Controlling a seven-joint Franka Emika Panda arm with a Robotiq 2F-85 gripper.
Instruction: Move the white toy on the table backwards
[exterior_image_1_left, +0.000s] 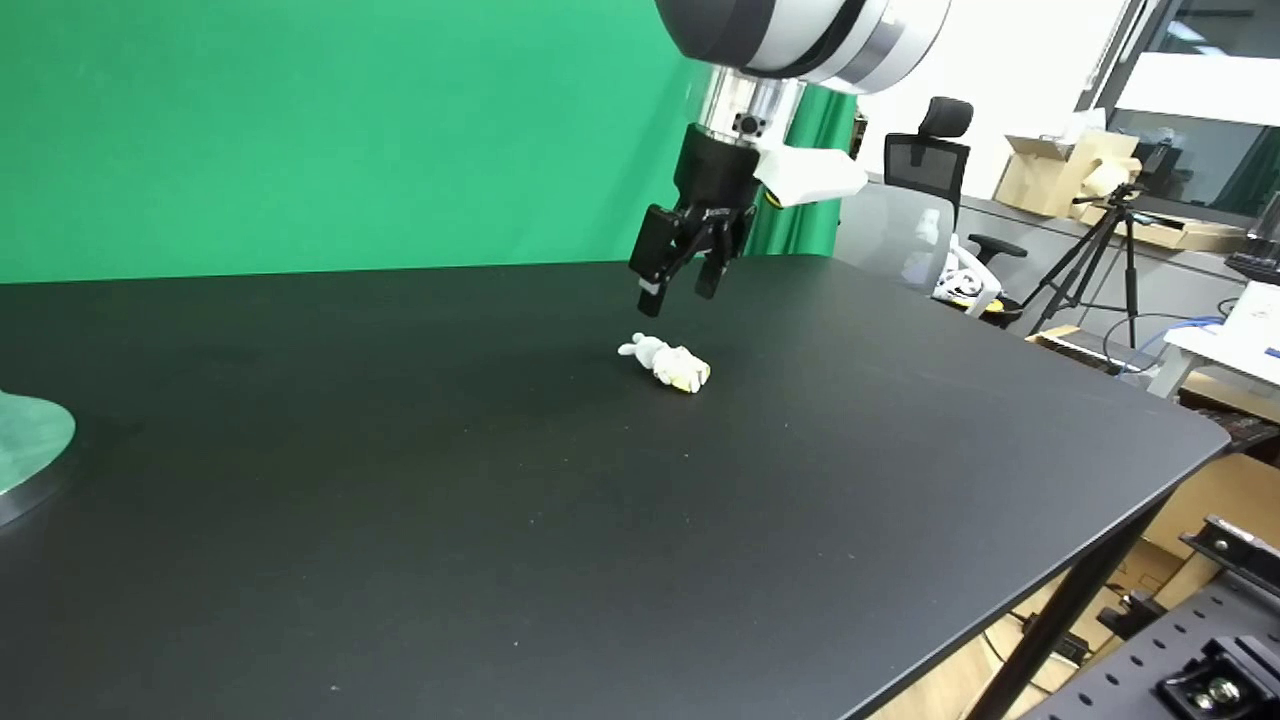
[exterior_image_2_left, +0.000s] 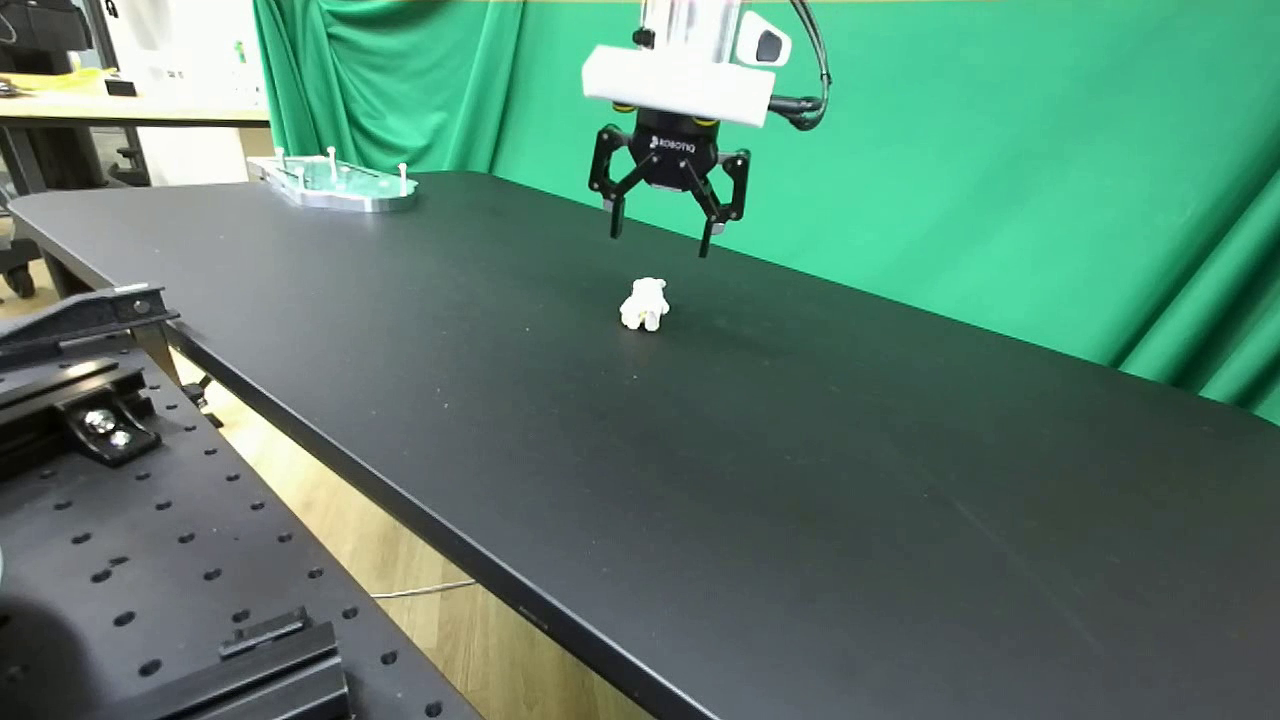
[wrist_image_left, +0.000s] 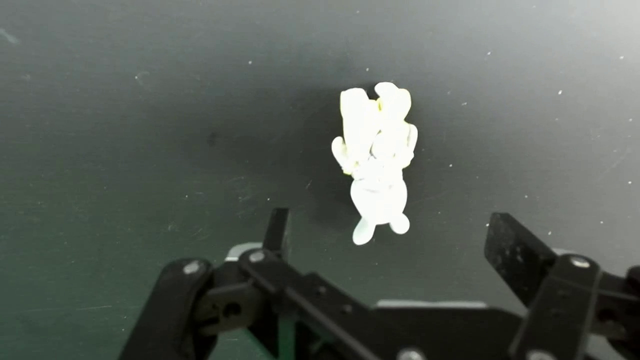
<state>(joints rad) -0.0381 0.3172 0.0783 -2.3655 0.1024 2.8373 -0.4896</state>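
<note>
The white toy (exterior_image_1_left: 668, 362) lies on its side or back on the black table (exterior_image_1_left: 500, 560). It is lumpy and animal-like, with two rounded ears and a yellowish tint at its far end. It also shows in an exterior view (exterior_image_2_left: 645, 305) and in the wrist view (wrist_image_left: 378, 170). My gripper (exterior_image_1_left: 678, 298) is above the table, a little behind the toy, and apart from it. In an exterior view (exterior_image_2_left: 660, 245) and in the wrist view (wrist_image_left: 390, 217) its fingers are spread wide with nothing between them. The toy's ears point toward the gripper.
A pale green disc (exterior_image_1_left: 32, 440) stands at the table's edge of view. A clear greenish plate with posts (exterior_image_2_left: 340, 190) lies at a table end. A green curtain (exterior_image_1_left: 350, 140) hangs behind the table. A perforated metal plate (exterior_image_2_left: 220, 600) adjoins the front edge.
</note>
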